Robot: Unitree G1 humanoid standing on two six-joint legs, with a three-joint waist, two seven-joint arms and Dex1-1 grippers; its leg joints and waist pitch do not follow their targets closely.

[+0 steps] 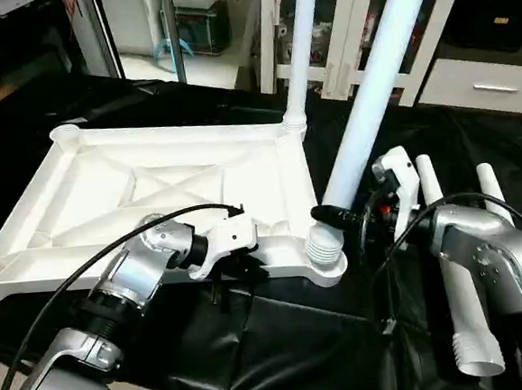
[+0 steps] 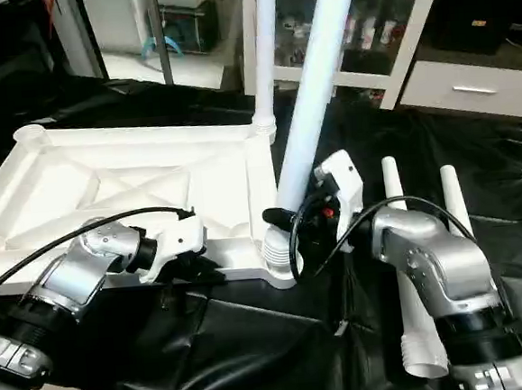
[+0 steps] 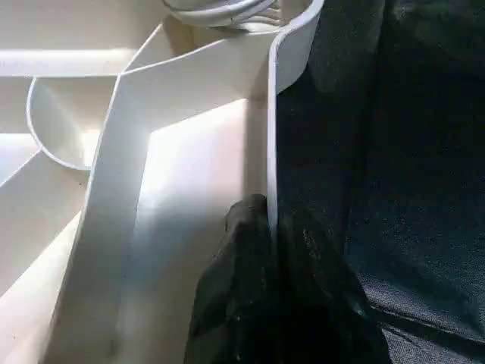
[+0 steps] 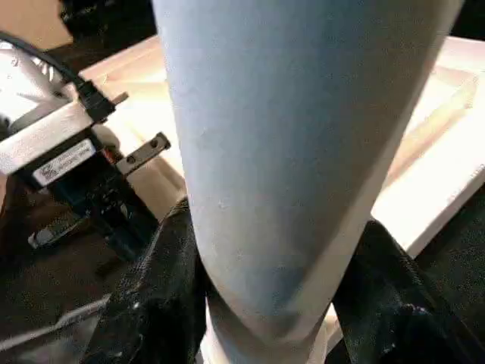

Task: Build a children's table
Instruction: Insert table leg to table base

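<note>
Table top (image 1: 151, 181) lies underside up on black-covered work table (image 1: 281, 338). Left gripper (image 1: 240, 267) pinched shut on near rim, steadying top. Right gripper (image 1: 340, 216) clamps leaning leg (image 1: 371, 96) just above near-right socket (image 1: 324, 249). Far-right leg (image 1: 299, 47) stands upright. Two spare legs (image 1: 463, 296) lie at right.

Risks: leg tilted, may jam crooked in socket; push could slide top if rim pinch slips; forearm may knock spare legs.

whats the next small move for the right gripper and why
Probably tip the leg upright and keep seating it: the right gripper holds it leaning in the near corner socket, while the left gripper pinches the tabletop rim, steadying it.
</note>
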